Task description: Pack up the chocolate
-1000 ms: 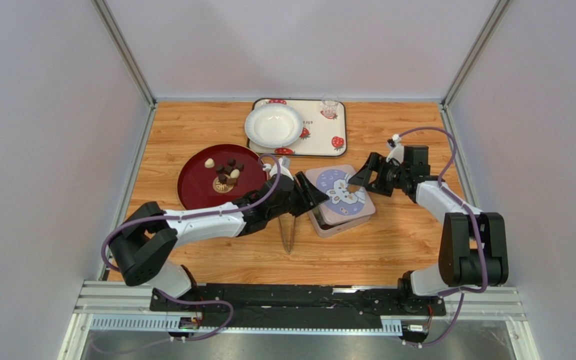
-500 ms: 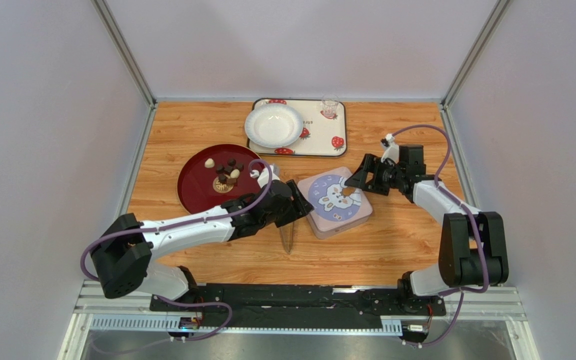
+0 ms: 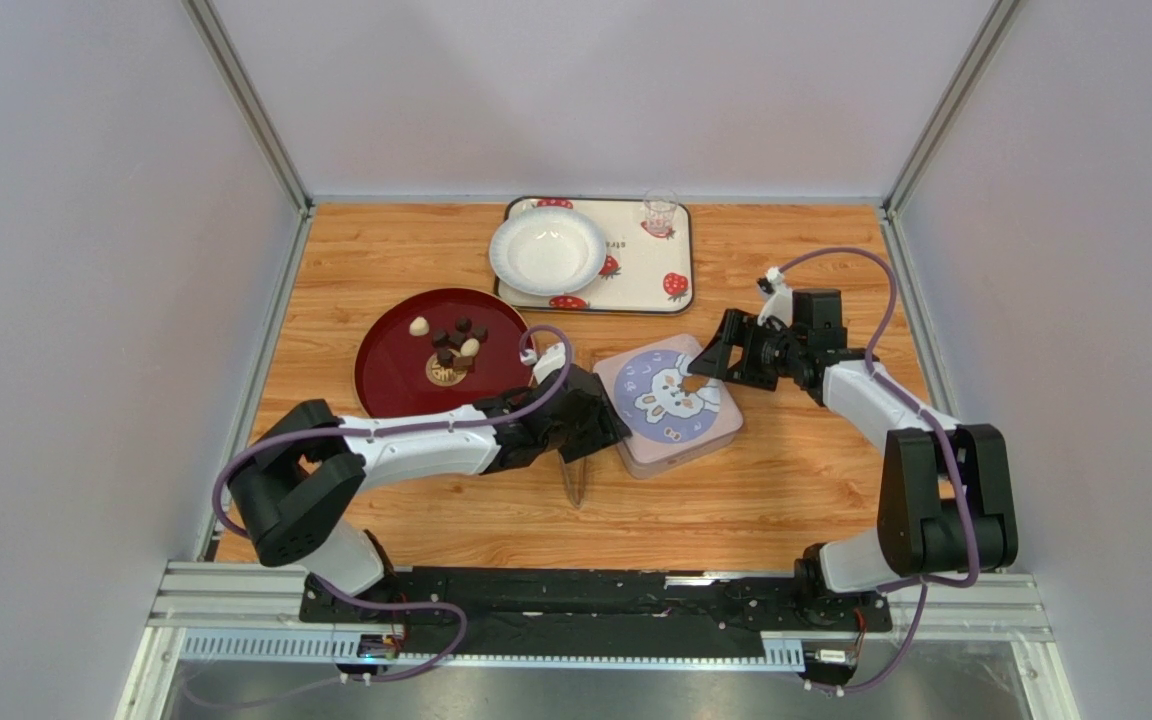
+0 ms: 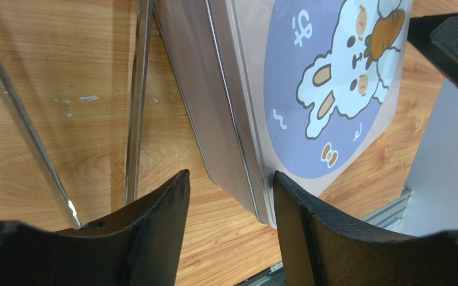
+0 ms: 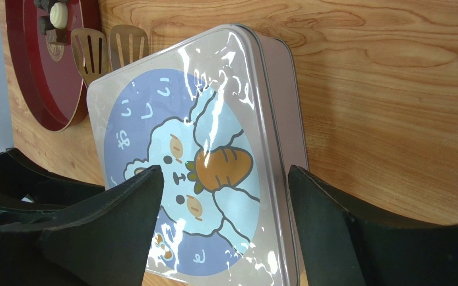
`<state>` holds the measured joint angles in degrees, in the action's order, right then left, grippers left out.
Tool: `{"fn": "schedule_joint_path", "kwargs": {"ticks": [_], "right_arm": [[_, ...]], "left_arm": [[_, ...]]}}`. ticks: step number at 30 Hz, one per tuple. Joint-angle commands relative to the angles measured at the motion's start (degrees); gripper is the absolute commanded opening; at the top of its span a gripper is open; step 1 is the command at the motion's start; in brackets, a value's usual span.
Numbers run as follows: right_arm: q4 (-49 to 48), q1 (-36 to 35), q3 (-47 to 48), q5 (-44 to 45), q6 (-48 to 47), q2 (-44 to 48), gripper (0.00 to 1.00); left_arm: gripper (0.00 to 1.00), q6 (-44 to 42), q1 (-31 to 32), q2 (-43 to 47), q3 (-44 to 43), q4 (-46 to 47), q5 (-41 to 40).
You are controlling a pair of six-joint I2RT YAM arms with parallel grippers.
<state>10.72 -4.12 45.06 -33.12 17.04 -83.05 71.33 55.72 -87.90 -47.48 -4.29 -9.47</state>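
The chocolate (image 3: 455,348), a few dark and cream pieces, sits clustered on the red plate (image 3: 387,372) at the left middle of the bench (image 3: 778,480). Just right of the plate lies the square tin (image 3: 668,402), its rabbit-printed lid on. The left gripper (image 3: 602,416) is released, its jaws spread around the tin's near-left edge; whether they touch the metal is hard to say. Metal tongs (image 3: 575,477) lie beside it. The right gripper (image 3: 714,356) is also released, jaws wide over the tin's far-right corner. At the back, a white bowl (image 3: 548,249) rests on a strawberry tray (image 3: 642,267).
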Motion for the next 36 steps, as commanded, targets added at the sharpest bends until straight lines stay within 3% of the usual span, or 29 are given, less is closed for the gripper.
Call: {"fn": "schedule_joint_path", "kwargs": {"ticks": [1, 20, 27, 33, 36], "right_arm": [[0.70, -0.80, 1.44, 1.04, -1.30, 2.36, 0.80], [5.98, -6.07, 3.02, 6.23, -2.97, 5.00, 0.80], [6.59, -6.34, 2.05, 9.13, -2.80, 5.09, 0.80], [6.86, -6.78, 1.96, 9.13, -2.18, 6.58, 0.79], [7.91, -7.65, 2.14, 10.10, -2.54, 6.23, 0.79]], "left_arm": [[0.59, -1.28, -0.27, -2.19, -1.56, 5.94, 4.81], [0.57, -1.46, -0.18, -3.60, 0.81, 15.63, 9.04], [0.40, 0.12, -0.18, -3.95, 3.36, 20.11, 10.53], [0.38, 0.57, -0.18, -5.09, 4.07, 24.24, 12.20], [0.29, 0.91, -0.18, -5.70, 3.98, 24.77, 12.55]]}}
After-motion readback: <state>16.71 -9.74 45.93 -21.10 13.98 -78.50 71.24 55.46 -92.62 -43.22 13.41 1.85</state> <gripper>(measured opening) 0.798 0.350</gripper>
